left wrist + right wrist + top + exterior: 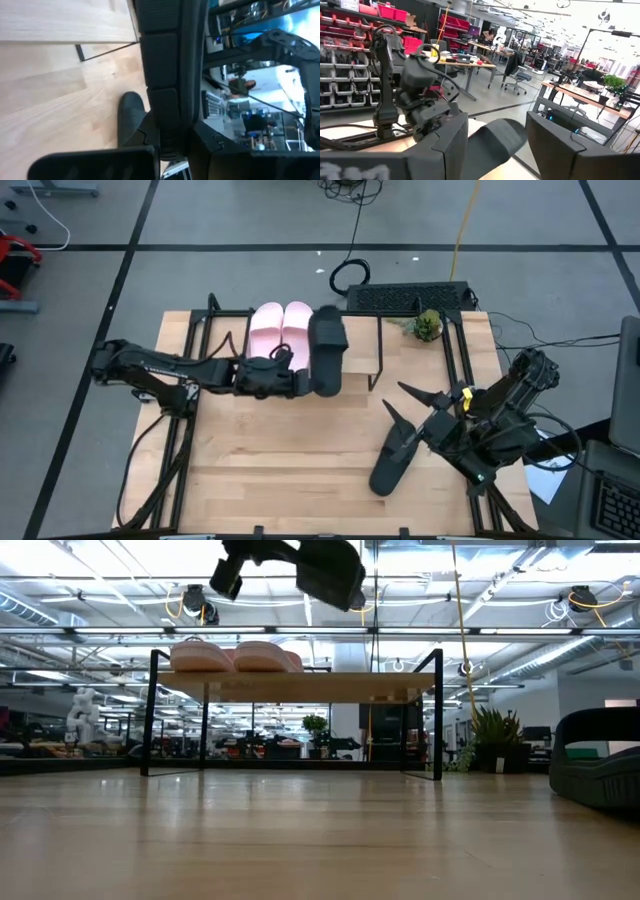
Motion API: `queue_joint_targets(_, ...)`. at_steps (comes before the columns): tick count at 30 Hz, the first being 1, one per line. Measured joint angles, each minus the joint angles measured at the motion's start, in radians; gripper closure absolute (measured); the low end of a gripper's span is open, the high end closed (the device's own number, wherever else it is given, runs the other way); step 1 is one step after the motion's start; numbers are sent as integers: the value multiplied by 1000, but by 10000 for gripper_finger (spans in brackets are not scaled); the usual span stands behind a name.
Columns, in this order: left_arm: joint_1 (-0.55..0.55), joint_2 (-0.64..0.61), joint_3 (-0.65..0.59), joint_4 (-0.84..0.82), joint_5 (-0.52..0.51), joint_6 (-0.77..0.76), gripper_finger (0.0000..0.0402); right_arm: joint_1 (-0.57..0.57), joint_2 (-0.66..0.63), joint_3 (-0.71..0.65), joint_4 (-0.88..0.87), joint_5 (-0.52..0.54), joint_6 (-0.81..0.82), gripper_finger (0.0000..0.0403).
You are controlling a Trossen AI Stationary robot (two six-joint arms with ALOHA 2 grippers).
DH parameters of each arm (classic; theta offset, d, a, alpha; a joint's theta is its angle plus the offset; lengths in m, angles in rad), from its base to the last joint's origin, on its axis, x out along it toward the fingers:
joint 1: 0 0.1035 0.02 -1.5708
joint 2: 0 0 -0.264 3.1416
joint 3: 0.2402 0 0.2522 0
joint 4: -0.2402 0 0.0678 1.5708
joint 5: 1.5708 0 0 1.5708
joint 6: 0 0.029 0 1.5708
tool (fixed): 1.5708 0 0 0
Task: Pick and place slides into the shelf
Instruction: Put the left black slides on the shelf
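Note:
One black slide (328, 345) is up in the air over the shelf (360, 345), beside the pale pink pair (280, 325) that lies soles-down on the shelf's board (330, 687). My left gripper (308, 383) reaches in from the table's left and is shut on this slide, seen high above the board in the low view (332, 570). The other black slide (393, 462) lies on the tabletop at the right. My right gripper (405, 407) is open over its far end; that slide (495, 140) shows between the fingers, and they do not touch it. My left gripper pinches the black slide near its near end (322, 387) between both fingers. The fingers come level from the table's left and lie across the slide. The slide is lifted clear above the shelf board, roughly level, its length running near to far (165, 75).
A small potted plant (427, 326) and a black grid-like object (410, 297) sit at the table's far edge. Black frame rails (460, 370) run along both sides of the table. Bare board shows on the shelf to the right of the held slide. A laptop (615, 500) stands off the right edge.

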Motion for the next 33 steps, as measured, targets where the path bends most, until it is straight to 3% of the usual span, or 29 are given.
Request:
queue_joint_targets(10, -156, 21, 0, 23, -174, -84, 362, 0, 0, -4, -113, 0, 61, 216)
queue_joint_targets(19, -284, 46, 0, 43, -336, -160, 362, -22, 0, -73, -109, 0, 83, 216)
queue_joint_targets(26, -375, 126, 0, 108, -361, -231, 363, -52, 0, -112, -90, 0, 95, 216)
queue_joint_targets(33, -394, 203, 0, 169, -363, -233, 363, -87, 0, -114, -89, 0, 105, 216)
